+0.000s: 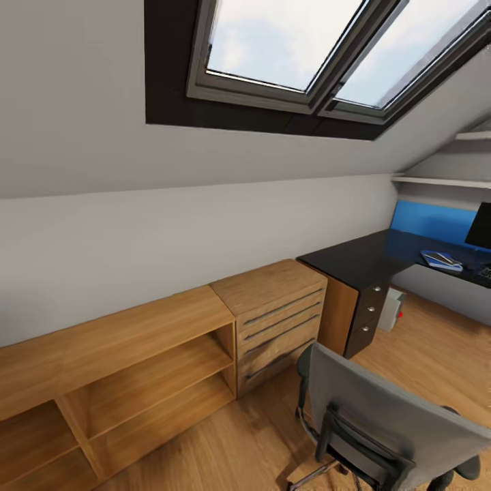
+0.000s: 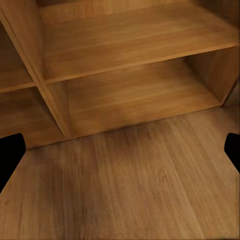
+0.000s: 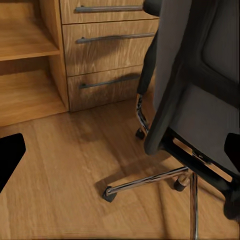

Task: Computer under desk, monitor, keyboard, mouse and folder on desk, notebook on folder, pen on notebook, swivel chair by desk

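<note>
Attic bedroom-office, seemingly: skylight (image 1: pixel 320 54), desk (image 1: pixel 361 262), swivel chair (image 1: pixel 389 423), wood cabinet (image 1: pixel 157 354).

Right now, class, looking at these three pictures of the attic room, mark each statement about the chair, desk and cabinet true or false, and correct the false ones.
1. The swivel chair stands on the wood floor in front of the light wood cabinet. True.
2. The desk has a white top. False: its top is glossy black, with a blue back panel.
3. The computer sits under the desk. True.
4. The cabinet's open shelves are full of books. False: no books are seen on them.
5. The left claw grips a pen. False: its fingers are wide apart, holding nothing.
</note>
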Controlling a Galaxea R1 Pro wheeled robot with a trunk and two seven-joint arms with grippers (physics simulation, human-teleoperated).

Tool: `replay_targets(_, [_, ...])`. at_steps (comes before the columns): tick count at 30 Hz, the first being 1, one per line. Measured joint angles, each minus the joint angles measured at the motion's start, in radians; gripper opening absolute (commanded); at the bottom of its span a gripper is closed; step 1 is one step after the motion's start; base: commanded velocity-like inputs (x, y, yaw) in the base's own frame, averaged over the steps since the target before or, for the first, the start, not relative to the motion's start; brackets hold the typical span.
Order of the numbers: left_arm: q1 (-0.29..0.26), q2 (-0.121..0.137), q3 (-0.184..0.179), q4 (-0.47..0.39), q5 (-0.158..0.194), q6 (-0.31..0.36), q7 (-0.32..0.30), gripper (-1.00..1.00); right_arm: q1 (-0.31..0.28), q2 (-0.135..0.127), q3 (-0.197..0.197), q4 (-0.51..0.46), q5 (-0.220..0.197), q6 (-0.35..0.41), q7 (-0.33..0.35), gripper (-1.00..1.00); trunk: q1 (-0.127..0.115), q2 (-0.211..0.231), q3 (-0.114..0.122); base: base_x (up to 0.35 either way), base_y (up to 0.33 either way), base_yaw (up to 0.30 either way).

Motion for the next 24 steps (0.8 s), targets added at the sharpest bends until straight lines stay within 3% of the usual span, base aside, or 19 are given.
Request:
replay_targets(12, [0.0,0.0,0.0,0.0,0.0,0.0,0.0,1.0,0.0,0.0,0.0,0.0,0.0,0.0,0.0,1.0,0.0,0.0,-0.014,0.0,0.0,-0.195])
replay_targets(24, [0.0,-0.002,0.0,0.0,0.0,0.0,0.0,1.0,0.0,0.0,0.0,0.001,0.001,0.0,0.001,1.0,0.0,0.0,-0.018,0.0,0.0,-0.278])
